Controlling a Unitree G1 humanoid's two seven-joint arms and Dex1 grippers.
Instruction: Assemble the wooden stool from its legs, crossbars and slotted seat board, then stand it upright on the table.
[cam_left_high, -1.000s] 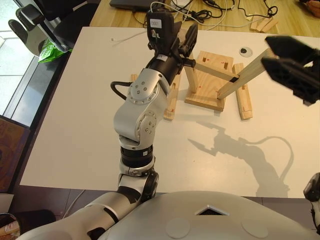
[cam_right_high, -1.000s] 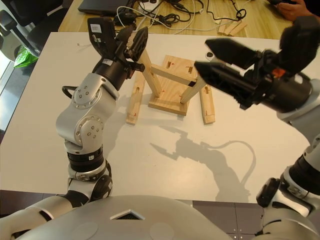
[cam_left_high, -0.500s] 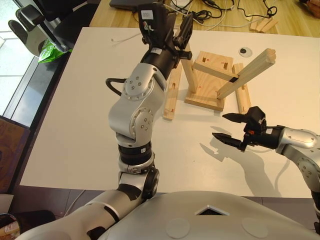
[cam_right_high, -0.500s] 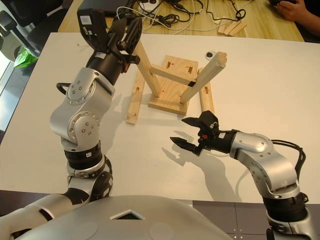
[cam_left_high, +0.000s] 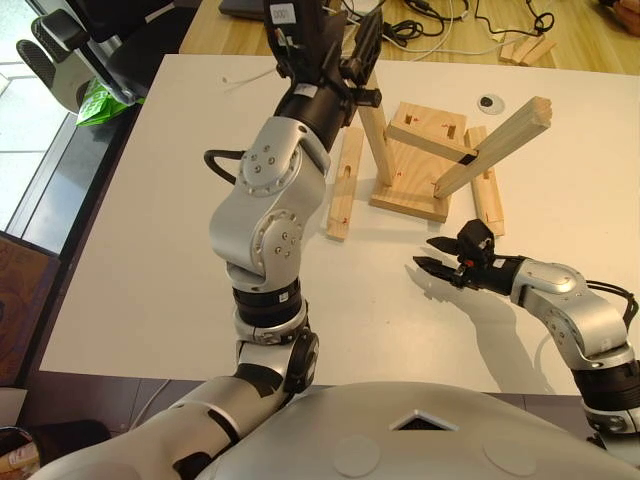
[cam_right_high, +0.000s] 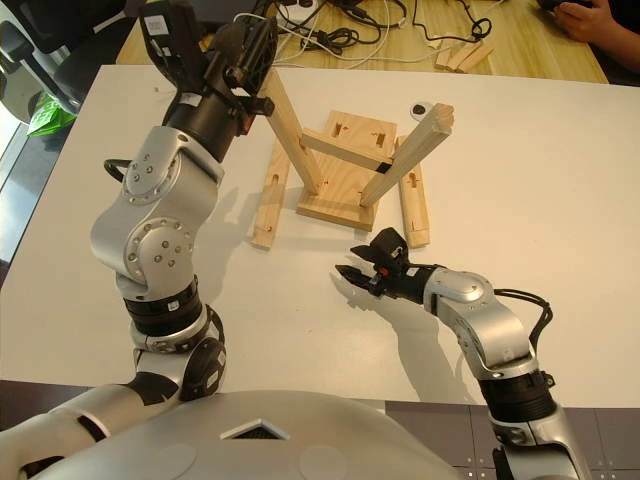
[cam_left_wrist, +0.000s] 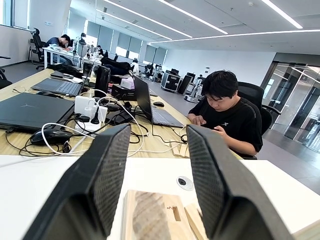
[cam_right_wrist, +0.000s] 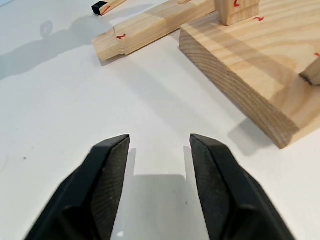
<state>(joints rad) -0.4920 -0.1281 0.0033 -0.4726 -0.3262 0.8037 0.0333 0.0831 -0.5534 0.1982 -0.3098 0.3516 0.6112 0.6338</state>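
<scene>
Fingers of the left gripper (cam_left_wrist: 159, 135) stand spread either side of the top of the left leg (cam_left_high: 375, 140), which rises from the seat board (cam_left_high: 405, 192) lying flat near the table's (cam_left_high: 150, 250) far edge. A crossbar (cam_left_high: 430, 143) joins it to the slanting right leg (cam_left_high: 495, 145). Toward the front edge, the right gripper (cam_left_high: 424, 253) hangs low near the board's corner, jaws spread, empty.
</scene>
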